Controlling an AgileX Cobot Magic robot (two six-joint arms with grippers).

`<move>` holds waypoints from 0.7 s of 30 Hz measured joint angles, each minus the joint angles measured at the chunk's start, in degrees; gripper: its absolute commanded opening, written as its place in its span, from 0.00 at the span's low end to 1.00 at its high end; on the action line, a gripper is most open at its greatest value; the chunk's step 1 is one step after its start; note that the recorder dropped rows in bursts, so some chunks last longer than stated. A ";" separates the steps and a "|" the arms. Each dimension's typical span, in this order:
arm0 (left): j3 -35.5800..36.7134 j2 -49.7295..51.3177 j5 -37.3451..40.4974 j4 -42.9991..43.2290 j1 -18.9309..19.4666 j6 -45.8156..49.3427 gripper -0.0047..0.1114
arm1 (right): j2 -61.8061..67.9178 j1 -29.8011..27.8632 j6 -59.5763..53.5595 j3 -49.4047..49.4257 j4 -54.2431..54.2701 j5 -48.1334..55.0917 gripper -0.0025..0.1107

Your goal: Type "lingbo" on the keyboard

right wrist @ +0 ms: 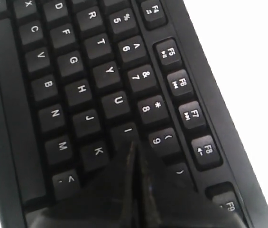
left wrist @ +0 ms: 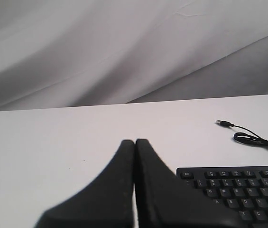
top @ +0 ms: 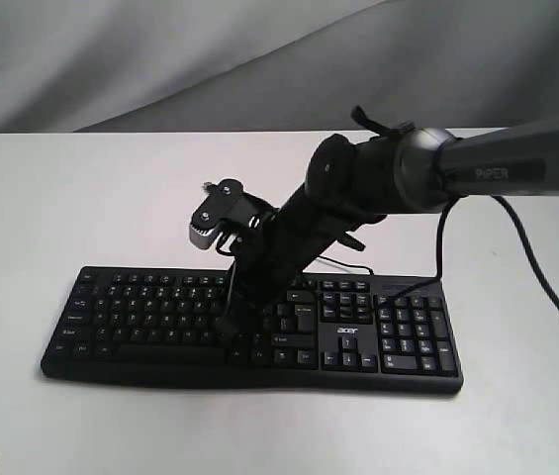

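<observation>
- the keyboard (top: 160,312) is lying flat on the white table (top: 51,198), close to its front edge, with the number pad and the white acer logo (top: 348,331) sitting toward the right of the exterior view
- the right arm (top: 388,173) is reaching in from the right and slanting down across the middle of the keyboard
- the right gripper (right wrist: 134,147) is pointing down at the letter rows, its two fingers pinched tight together with nothing between them
- in the right wrist view its tip is meeting the edge of the "i" key (right wrist: 124,130), with the "k" key (right wrist: 97,151) and the "9" key (right wrist: 157,141) lying just beside it; i cannot tell whether the key is being pushed down
- the left gripper (left wrist: 135,142) is sitting apart from the keyboard over bare table, its fingers also clamped together and empty; only the keyboard's escape-key corner is showing near it
- a thin black usb cable (left wrist: 254,138) is lying loose on the table behind the keyboard, its plug (left wrist: 223,123) resting free on the surface
- a grey cloth backdrop (left wrist: 77,57) is hanging behind the table
</observation>
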 measured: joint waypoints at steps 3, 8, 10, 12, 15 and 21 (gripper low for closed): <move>0.00 0.00 0.00 0.00 0.00 0.00 0.04 | 0.00 0.00 0.00 0.00 0.00 0.00 0.02; 0.00 0.00 0.00 0.00 0.00 0.00 0.04 | -4.21 0.00 0.00 0.51 -0.47 0.67 0.02; 0.00 0.00 0.00 0.00 0.00 0.00 0.04 | -7.75 0.00 0.00 0.55 -0.46 1.95 0.02; 0.00 0.00 0.00 0.00 0.00 0.00 0.04 | -12.17 0.00 0.71 0.67 -2.12 2.30 0.02; 0.00 0.00 0.00 0.00 0.00 0.00 0.04 | -21.65 0.00 5.70 3.89 -8.57 -1.75 0.02; 0.00 0.00 0.00 0.00 0.00 0.00 0.04 | -42.75 0.00 10.89 14.84 -11.27 -13.81 0.02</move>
